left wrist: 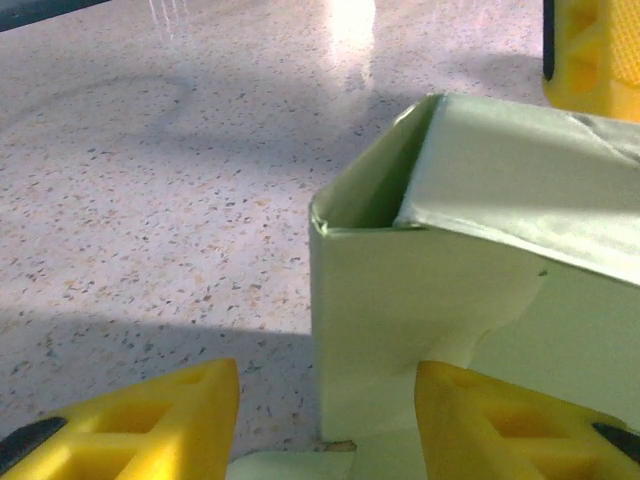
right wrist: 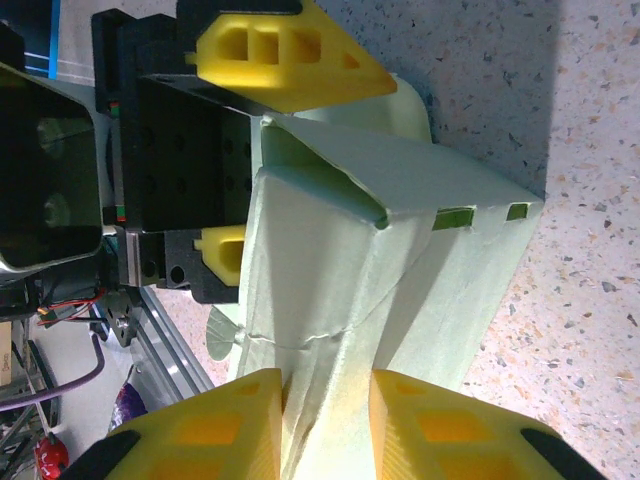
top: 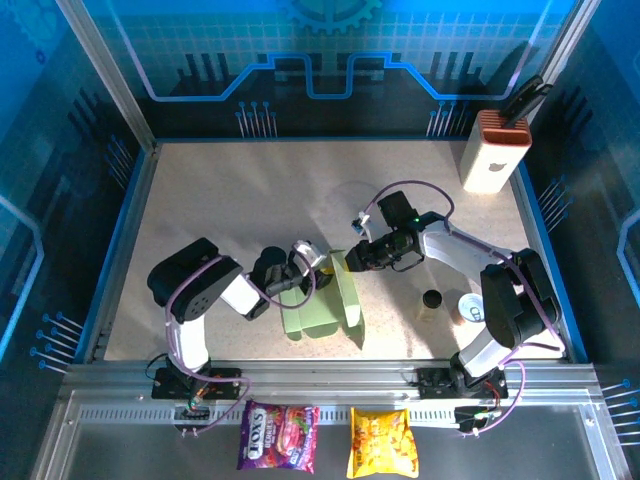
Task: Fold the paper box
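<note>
The paper box (top: 322, 308) is pale green card, partly folded, with walls standing up near the table's front middle. My left gripper (top: 300, 265) is at its back end. In the left wrist view it (left wrist: 325, 430) is open, its yellow fingers (left wrist: 150, 420) straddling a corner of the box (left wrist: 420, 290), the left finger clear of the card. My right gripper (top: 352, 258) reaches in from the right. In the right wrist view it (right wrist: 325, 430) is shut on a creased wall of the box (right wrist: 400, 200), with the left gripper's fingers (right wrist: 290, 55) at the far end.
A white block with an orange ribbed top (top: 493, 150) stands at the back right. A can (top: 470, 308) and a small dark cylinder (top: 432, 300) sit by the right arm. Two snack packets (top: 278, 436) (top: 382, 443) lie below the front rail. Bare tabletop lies behind and left.
</note>
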Available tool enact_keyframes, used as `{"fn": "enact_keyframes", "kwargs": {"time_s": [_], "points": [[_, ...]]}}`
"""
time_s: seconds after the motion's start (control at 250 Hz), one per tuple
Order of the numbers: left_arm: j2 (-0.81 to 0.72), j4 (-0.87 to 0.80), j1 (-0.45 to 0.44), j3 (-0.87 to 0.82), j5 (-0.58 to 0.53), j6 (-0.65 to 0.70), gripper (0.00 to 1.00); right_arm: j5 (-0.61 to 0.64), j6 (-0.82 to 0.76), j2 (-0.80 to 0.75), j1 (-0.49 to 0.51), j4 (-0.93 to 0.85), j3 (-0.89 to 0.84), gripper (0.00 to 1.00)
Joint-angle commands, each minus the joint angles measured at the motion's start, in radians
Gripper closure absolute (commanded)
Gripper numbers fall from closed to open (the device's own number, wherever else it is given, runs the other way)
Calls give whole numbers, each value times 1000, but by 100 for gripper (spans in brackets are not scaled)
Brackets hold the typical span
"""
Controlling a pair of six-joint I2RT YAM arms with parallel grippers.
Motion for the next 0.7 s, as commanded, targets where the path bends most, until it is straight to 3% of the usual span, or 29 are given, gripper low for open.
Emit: {"fn": "enact_keyframes", "kwargs": {"time_s": [0.0, 0.128, 0.487, 0.695], "points": [[43, 114, 6, 16, 100, -6, 48, 26, -22, 19, -12, -44, 6, 72], [77, 116, 8, 44, 122, -15, 51, 28, -21, 20, -13, -48, 8, 72], [91, 131, 9, 44, 119, -15, 89, 35, -9, 17, -13, -51, 19, 70], [77, 190, 7, 3, 40, -20, 96, 40, 9, -10, -14, -50, 25, 62]]}}
